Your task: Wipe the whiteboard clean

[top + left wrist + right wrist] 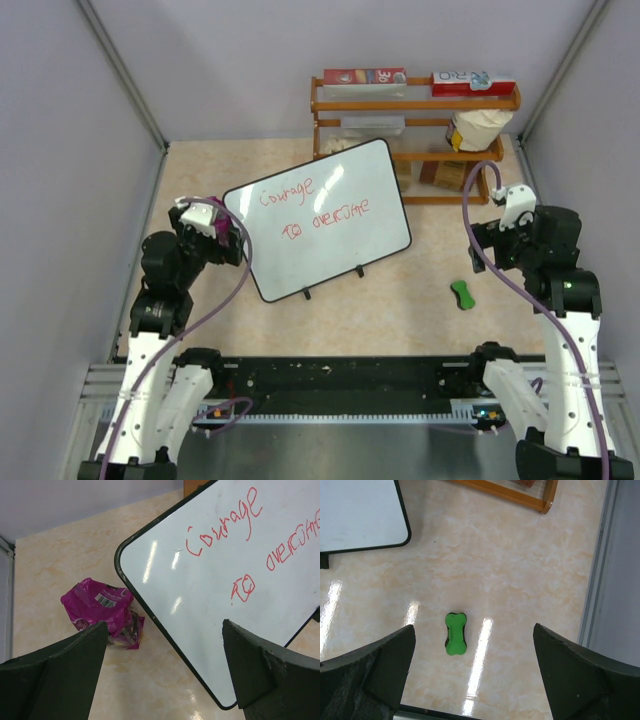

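The whiteboard [325, 215] stands tilted on small black feet at mid-table, with red handwriting "courage to overcome" on it. In the left wrist view its rounded corner and the writing [225, 555] fill the upper right. My left gripper [228, 245] [164, 625] hovers open at the board's left edge, touching nothing. A green bone-shaped eraser [462, 294] [455, 633] lies flat on the table to the right of the board. My right gripper [482, 245] [474, 627] hangs open above the eraser, well apart from it, with nothing between its fingers.
A crumpled magenta snack bag [97, 605] [220, 228] lies left of the board, under my left wrist. A wooden rack [415, 110] [520, 492] with boxes and bags stands behind the board. Grey walls enclose the table on three sides.
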`<state>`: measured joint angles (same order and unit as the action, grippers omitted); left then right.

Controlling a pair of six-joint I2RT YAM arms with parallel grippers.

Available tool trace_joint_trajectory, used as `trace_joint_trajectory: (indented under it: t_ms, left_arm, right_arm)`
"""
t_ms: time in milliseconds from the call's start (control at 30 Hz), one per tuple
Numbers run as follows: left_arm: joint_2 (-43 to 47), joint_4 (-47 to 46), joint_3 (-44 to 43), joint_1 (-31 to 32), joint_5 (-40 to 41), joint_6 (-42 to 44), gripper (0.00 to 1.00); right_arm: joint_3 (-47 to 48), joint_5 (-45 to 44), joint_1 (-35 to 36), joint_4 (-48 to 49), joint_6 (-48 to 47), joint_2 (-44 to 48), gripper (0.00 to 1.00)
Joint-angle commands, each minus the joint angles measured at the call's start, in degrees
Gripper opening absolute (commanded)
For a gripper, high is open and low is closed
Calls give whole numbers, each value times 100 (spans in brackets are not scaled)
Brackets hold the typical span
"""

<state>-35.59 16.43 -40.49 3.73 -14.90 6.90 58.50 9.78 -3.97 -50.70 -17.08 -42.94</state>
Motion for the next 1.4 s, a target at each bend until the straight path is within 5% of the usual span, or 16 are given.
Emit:
trace_joint_trajectory:
  t_ms: [0, 467, 733, 1067, 1367]
  left_arm:
    - [-219, -386, -47, -47, 250, 110, 99]
    - [-1256, -746, -503, -574, -592, -179, 97]
    - [-1915, -720, -899, -1417, -2085, -250, 97]
    - [-2996, -1089, -1224, -1542, -3370, -39, 94]
    - [-3498, -1308, -1286, -1550, -4381, 13, 81]
  right_arm:
    - [56, -55, 36, 16, -85, -12, 99]
    - [-67, 41, 36, 16, -173, 5, 99]
    - [-207, 85, 36, 16, -243, 14, 99]
    - [-295, 226, 36, 33, -173, 5, 99]
    - [-366, 156, 36, 42, -401, -30, 99]
